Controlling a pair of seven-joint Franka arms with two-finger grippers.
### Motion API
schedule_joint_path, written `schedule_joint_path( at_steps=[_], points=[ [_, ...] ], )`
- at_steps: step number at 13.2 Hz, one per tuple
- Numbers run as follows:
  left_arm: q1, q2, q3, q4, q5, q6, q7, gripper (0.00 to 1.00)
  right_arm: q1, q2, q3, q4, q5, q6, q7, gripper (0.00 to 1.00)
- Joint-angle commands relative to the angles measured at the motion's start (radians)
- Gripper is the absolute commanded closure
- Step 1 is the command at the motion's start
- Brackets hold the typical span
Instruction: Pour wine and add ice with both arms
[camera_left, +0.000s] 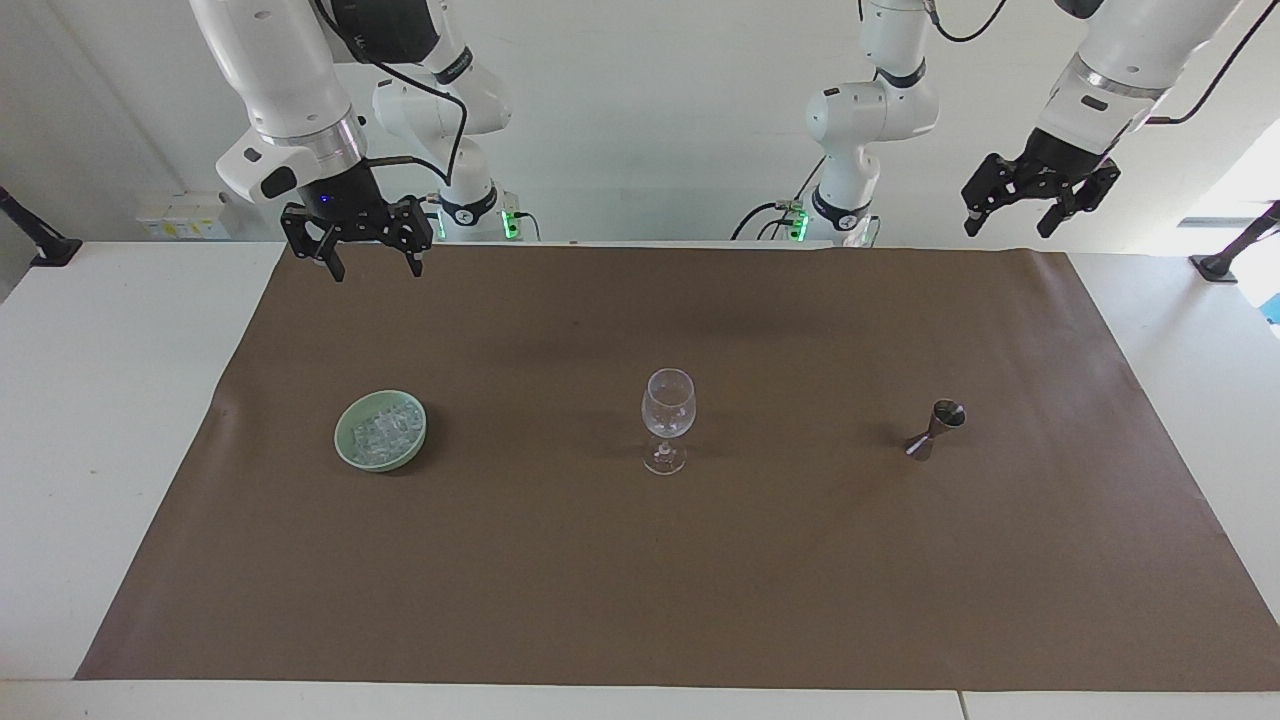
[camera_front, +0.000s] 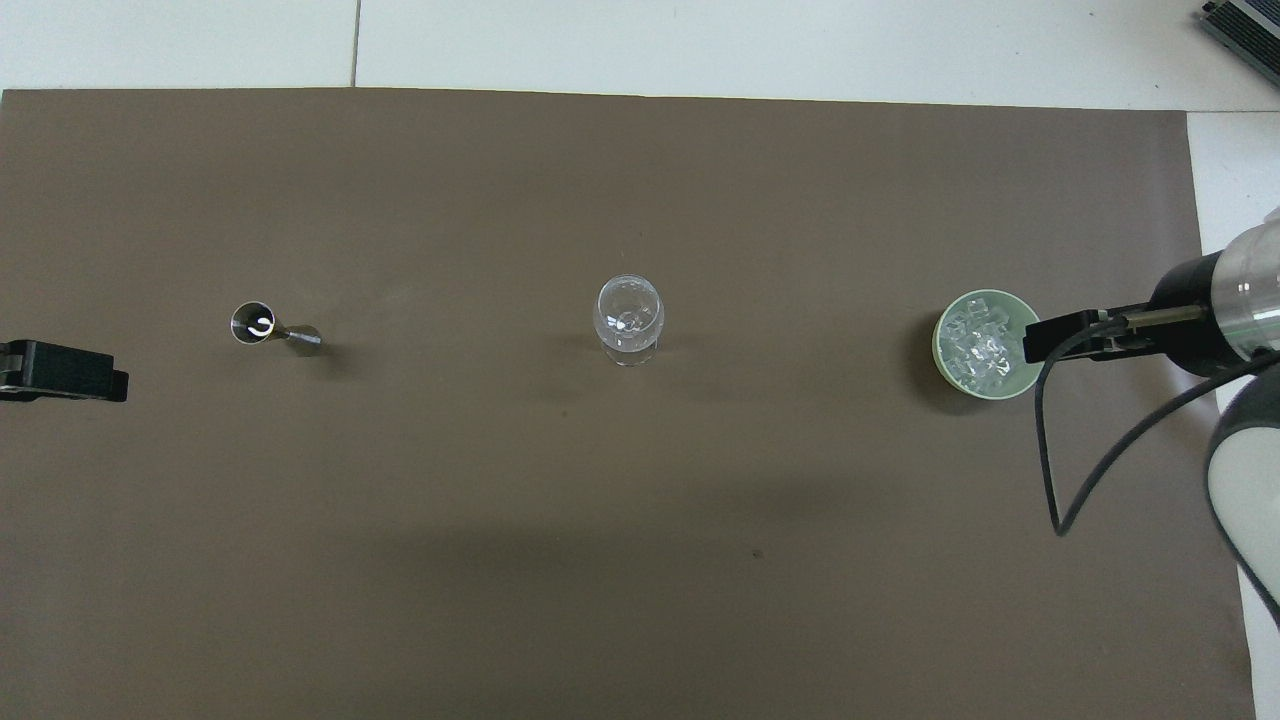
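A brown mat (camera_left: 680, 560) covers most of the white counter (camera_left: 110, 420), and three things stand on it in a row along the counter's length, well apart from one another. At the middle is the clear stemmed wine glass (camera_left: 667, 418), upright; it looks empty, as far as clear glass lets one tell. Toward the right arm's end sits a pale green bowl (camera_left: 346, 450) holding the ice (camera_left: 385, 432), a heap of small clear cubes; the overhead view looks straight into the bowl and shows the cubes filling it nearly to the rim, which the facing view shows only at a slant. Toward the left arm's end stands a small metal jigger (camera_left: 936, 430), upright on its narrower cup; from above its open mouth shows as a shiny ring. The facing view alone shows both arms whole: the right gripper (camera_left: 356, 252) hangs in the air over the mat's edge by the robots, its jaws spread apart and holding nothing, while the left gripper (camera_left: 1040, 195) is raised at the mat's corner at the left arm's end, jaws likewise apart and empty. Seen from above, only a black tip of the left gripper (camera_front: 62, 370) pokes in at the frame's edge, and the right gripper (camera_front: 1060, 335) seems to overlap the bowl's rim, though the facing view shows it high above the mat and apart from the bowl.
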Motion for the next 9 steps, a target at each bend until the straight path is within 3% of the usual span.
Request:
schedule_joint_path(
  at_steps=[1,3,9],
  points=[
    [-0.026,0.022,0.032,-0.006,-0.005,-0.022,0.014,0.00,-0.058,-0.003,-0.001,-0.007,-0.011,0.010,0.002,0.00],
    [-0.049,0.090,0.033,0.074,-0.001,-0.039,0.014,0.00,-0.081,-0.006,-0.001,-0.008,-0.009,-0.007,0.009,0.00],
    [-0.056,0.064,0.029,0.062,-0.001,-0.028,0.003,0.00,-0.071,-0.006,0.009,-0.007,-0.008,-0.005,0.008,0.00]
  ],
)
